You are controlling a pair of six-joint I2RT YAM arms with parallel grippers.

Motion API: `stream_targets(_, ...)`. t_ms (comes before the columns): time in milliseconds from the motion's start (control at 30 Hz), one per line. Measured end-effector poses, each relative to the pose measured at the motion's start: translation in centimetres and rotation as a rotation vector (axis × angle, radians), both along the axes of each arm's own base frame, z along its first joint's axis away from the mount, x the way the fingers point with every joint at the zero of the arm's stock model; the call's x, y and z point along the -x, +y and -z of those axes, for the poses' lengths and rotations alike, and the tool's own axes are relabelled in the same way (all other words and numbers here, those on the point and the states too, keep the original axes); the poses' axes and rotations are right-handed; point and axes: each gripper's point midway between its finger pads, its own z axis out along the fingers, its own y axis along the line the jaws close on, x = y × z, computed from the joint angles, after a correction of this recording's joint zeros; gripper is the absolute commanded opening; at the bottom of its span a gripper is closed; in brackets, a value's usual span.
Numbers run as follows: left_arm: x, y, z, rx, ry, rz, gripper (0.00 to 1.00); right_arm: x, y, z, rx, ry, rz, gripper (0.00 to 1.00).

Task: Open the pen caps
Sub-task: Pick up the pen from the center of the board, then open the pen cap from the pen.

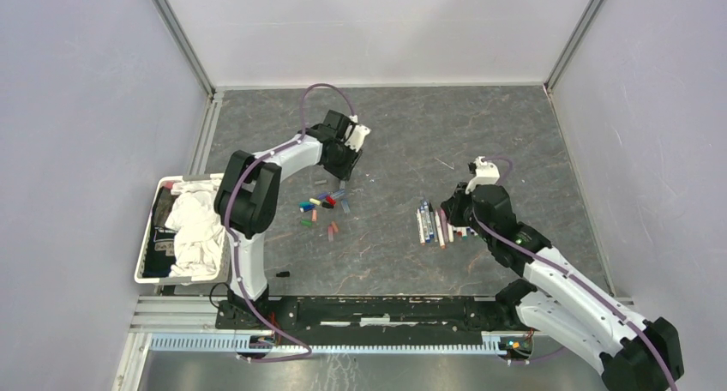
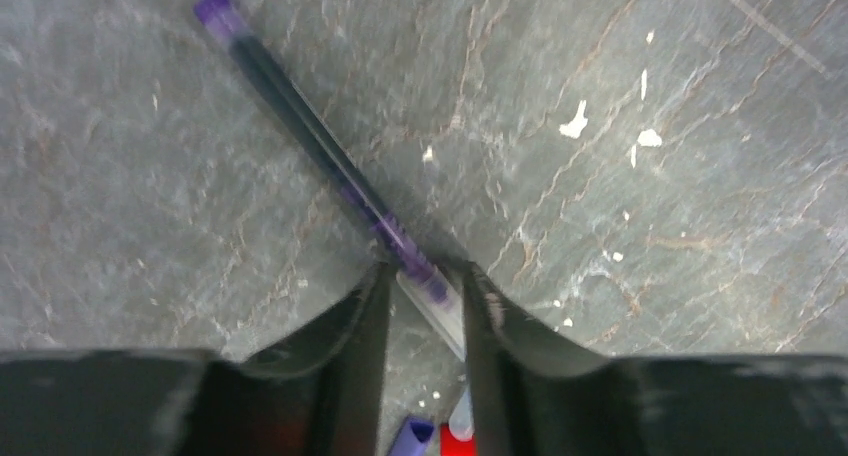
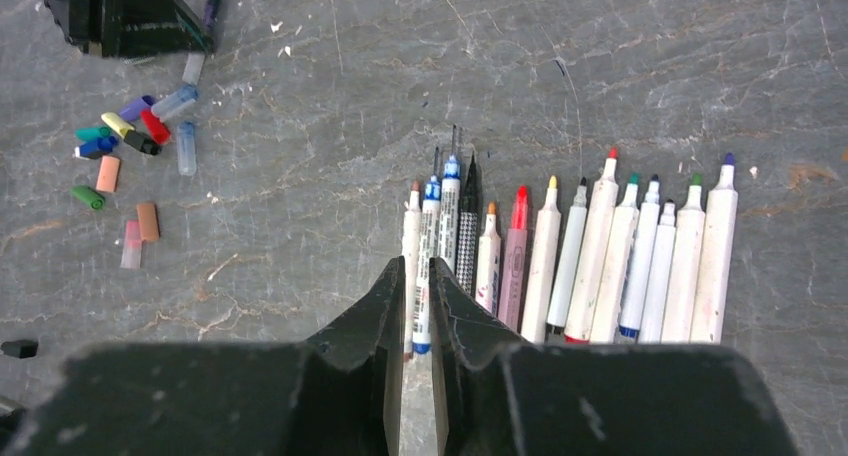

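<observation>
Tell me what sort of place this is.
Probably a robotics lab test cell: a tabletop boxed in by plain walls on aluminium framing, two arms bolted to a rail at its near edge, and pens and loose pen caps laid out as practice material.

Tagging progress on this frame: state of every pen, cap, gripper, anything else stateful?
purple pen: lying flat, clear cap apparently on, capped end between the left gripper jaws
left gripper: jaws flanking that cap, contact unclear
row of pens: uncapped, side by side
right gripper: jaws nearly together over the row, grip unclear
loose caps: off, scattered on table
cloth: crumpled in basket
</observation>
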Motion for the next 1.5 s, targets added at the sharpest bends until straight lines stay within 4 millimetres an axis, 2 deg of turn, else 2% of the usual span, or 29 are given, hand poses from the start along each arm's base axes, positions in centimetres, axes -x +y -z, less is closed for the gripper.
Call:
stream_targets(67, -0.4, -0.3, -0.1, 0.01, -0.005, -0.003, 0.06, 0.3, -0.2, 0.1, 0.004, 0.007, -0.001, 0.17)
stream_targets(100, -0.6, -0.4, -0.1, 0.012, -0.005, -0.004, 0.03, 0.6, -0.3, 0.3, 0.01, 0.018, -0.003, 0.17)
stream_targets(233, -1.4, -1.2, -0.5, 0.036, -0.016, 0.001, 0.02, 1.6, -0.7, 1.2, 0.038, 0.067, -0.017, 0.17)
stream_targets(433, -0.5, -2.8, -1.2, 0.099, 0.037, 0.055, 0.02, 1.8, -0.8, 0.6, 0.056, 0.072, -0.034, 0.18)
stream_targets(567, 0.4, -4.7, -3.3, 0.134, 0.044, 0.154, 0.02, 1.5, 0.0, 0.0, 0.074, 0.079, -0.085, 0.3)
stream_targets(667, 2.4, -5.7, -6.0, 0.157, 0.039, 0.266, 0.02, 0.8, 1.2, -1.1, 0.083, 0.07, -0.149, 0.48)
stream_targets(767, 5.3, -6.5, -10.1, 0.194, 0.006, 0.413, 0.02, -0.1, 2.9, -3.4, 0.082, 0.042, -0.241, 0.61)
stream_targets(900, 9.7, -7.1, -15.1, 0.244, -0.076, 0.602, 0.02, -1.4, 5.5, -7.1, 0.049, -0.015, -0.372, 0.64)
stream_targets(1000, 13.4, -7.3, -16.9, 0.264, -0.097, 0.736, 0.02, -1.7, 7.0, -8.1, 0.017, -0.021, -0.465, 0.65)
stream_targets(1133, 17.0, -7.5, -16.6, 0.268, -0.057, 0.879, 0.02, 0.0, 8.9, -7.4, -0.052, 0.038, -0.638, 0.67)
stream_targets(1333, 19.0, -6.2, -15.1, 0.229, 0.004, 0.968, 0.02, 3.7, 10.9, -6.8, -0.182, 0.11, -0.858, 0.69)
stream_targets(1433, 19.6, -6.3, -14.8, 0.214, 0.006, 1.013, 0.02, 5.4, 11.4, -5.7, -0.24, 0.174, -0.935, 0.69)
stream_targets(1500, 20.2, -6.6, -14.7, 0.207, 0.007, 1.043, 0.02, 5.9, 11.6, -4.9, -0.262, 0.217, -0.957, 0.69)
